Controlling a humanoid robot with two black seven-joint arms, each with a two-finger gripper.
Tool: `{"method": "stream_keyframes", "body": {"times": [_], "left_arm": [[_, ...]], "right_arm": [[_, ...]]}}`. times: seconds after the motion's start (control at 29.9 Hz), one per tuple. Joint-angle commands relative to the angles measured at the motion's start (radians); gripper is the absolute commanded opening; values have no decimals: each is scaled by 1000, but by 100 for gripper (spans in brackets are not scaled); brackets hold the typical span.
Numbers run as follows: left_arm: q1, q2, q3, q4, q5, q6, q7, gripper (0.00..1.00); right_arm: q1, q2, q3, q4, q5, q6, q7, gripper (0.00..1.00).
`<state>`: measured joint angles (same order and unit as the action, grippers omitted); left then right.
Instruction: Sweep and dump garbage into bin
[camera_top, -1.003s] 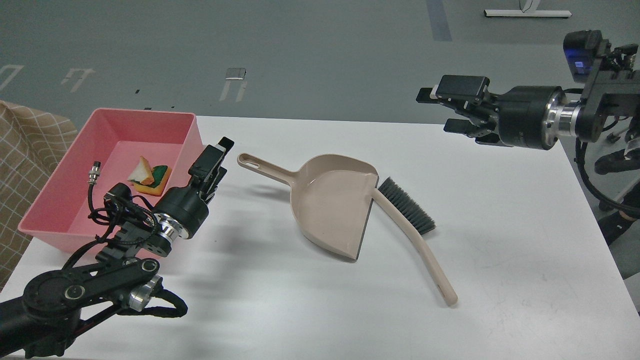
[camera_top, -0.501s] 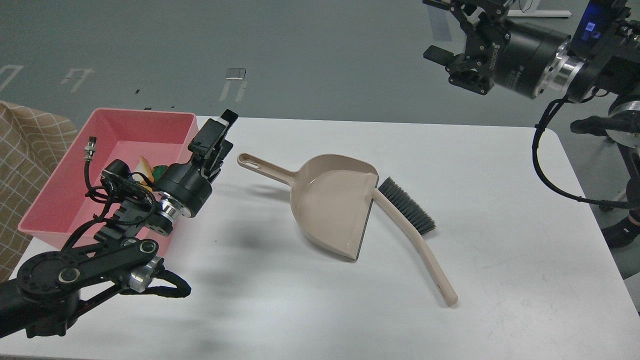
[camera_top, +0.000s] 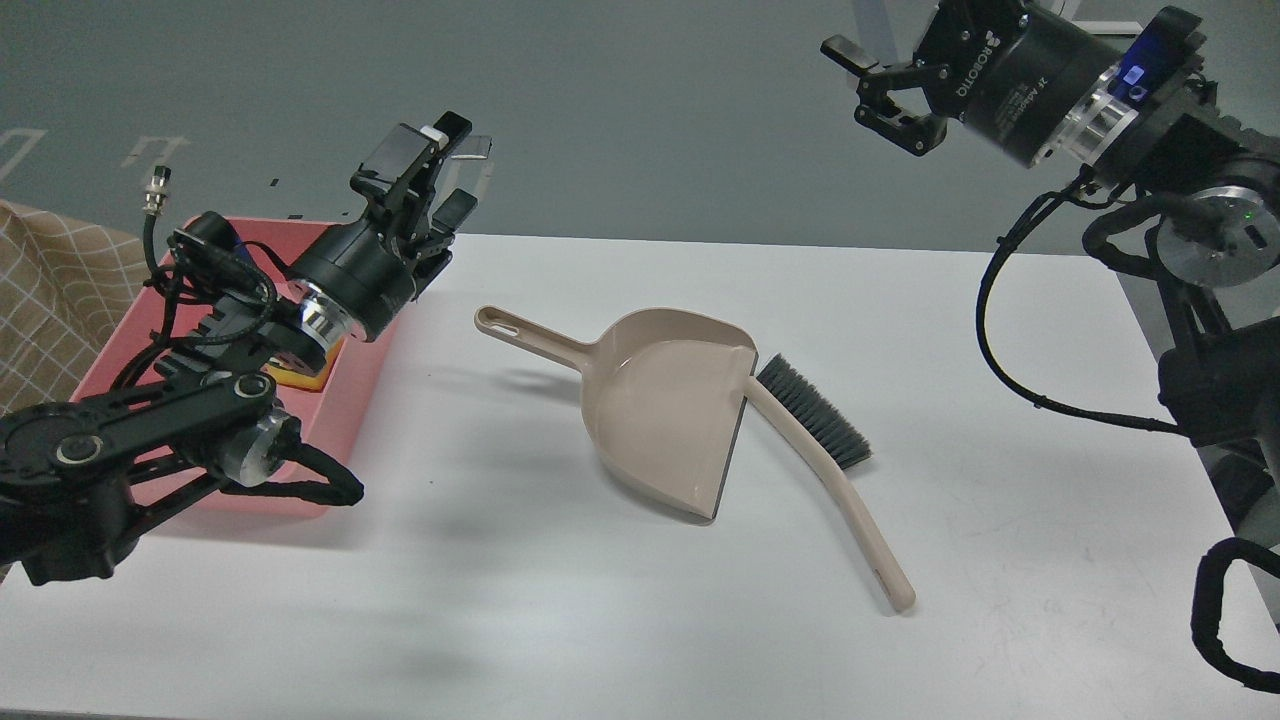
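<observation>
Task looks finished: garbage (camera_top: 298, 377) lies in the bin (camera_top: 352, 388) beneath the empty, open left claw (camera_top: 437, 172); right claw (camera_top: 880, 85) is open too, so only retreat remains.

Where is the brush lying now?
In the head view, the brush lies on the white table, right of centre, against the dustpan's right edge.

A robotics lab or test space. A plain white surface (camera_top: 640, 620) stands on a bare grey floor (camera_top: 620, 110) marked with pale tape outlines (camera_top: 150, 152). Two black robot arms with exposed cables (camera_top: 1010, 340) reach in from the sides.
</observation>
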<state>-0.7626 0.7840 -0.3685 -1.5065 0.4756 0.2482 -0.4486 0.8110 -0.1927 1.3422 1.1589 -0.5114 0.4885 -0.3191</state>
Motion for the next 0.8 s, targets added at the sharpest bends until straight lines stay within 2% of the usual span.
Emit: {"method": "stream_keyframes", "body": {"times": [0.0, 0.17, 0.33, 0.57, 0.77], "left_arm": [[-67, 15, -21, 11, -38, -64, -1, 98], [-127, 21, -90, 54, -52, -153, 1, 98], [-122, -9, -276, 133, -68, -319, 1, 98], [-127, -185, -401, 331, -92, -455, 4, 98], [-124, -327, -417, 497, -103, -507, 8, 98]], "right_arm": [[10, 45, 43, -60, 2, 0, 0, 96], [24, 56, 49, -99, 2, 0, -6, 96], [25, 59, 121, -143, 54, 0, -8, 96], [99, 65, 141, -359, 227, 0, -8, 96], [103, 96, 130, -404, 243, 0, -9, 97]]}}
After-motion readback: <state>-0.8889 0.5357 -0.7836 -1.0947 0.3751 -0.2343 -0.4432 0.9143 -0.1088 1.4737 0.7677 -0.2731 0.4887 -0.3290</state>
